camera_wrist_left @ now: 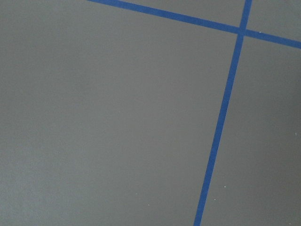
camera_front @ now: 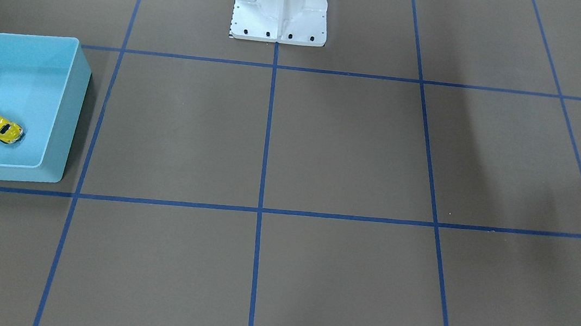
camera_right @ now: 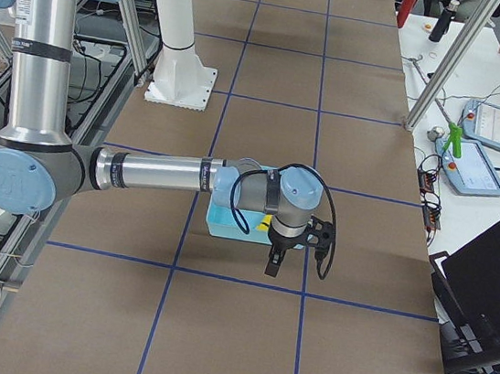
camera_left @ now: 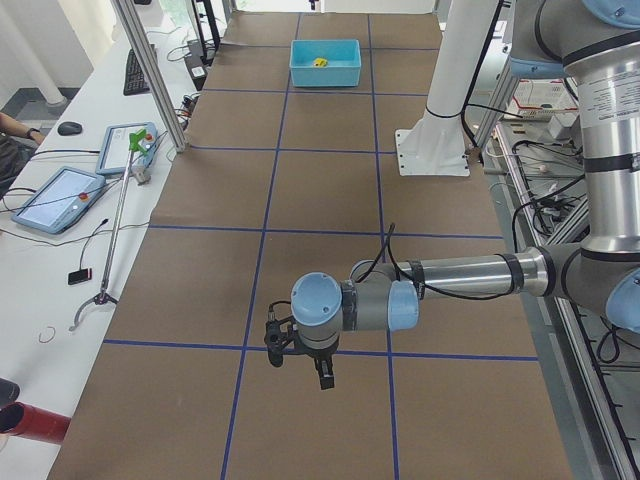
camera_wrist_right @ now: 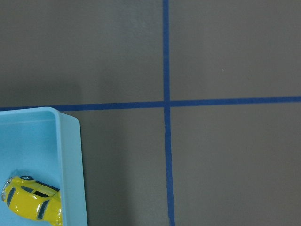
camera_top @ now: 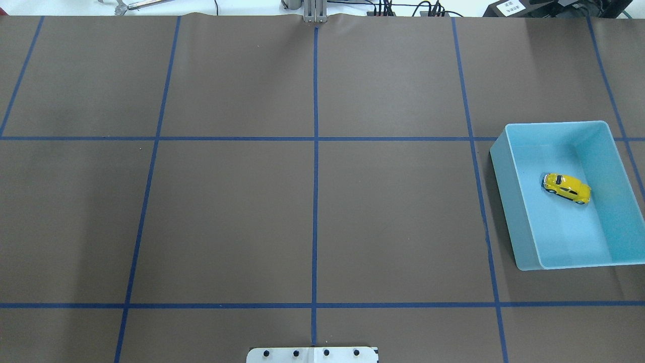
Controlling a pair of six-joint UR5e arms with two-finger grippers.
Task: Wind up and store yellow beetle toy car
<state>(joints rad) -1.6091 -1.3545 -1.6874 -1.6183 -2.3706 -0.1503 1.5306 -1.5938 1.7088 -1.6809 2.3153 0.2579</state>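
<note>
Brown table [camera_top: 227,212], blue tape grid. Car [camera_top: 567,187] sits on its wheels inside bin [camera_top: 509,201], below and slightly aside of right hand [camera_right: 295,262]. Left hand [camera_left: 300,362] hangs well away over bare table. Finger state of either hand: cannot tell. Judgement: car looks stored. If not yet wound, right hand must descend into bin and grip its sides.

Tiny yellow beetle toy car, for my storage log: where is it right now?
The yellow beetle toy car lies inside the light blue bin, at the overhead view's right edge.
</note>
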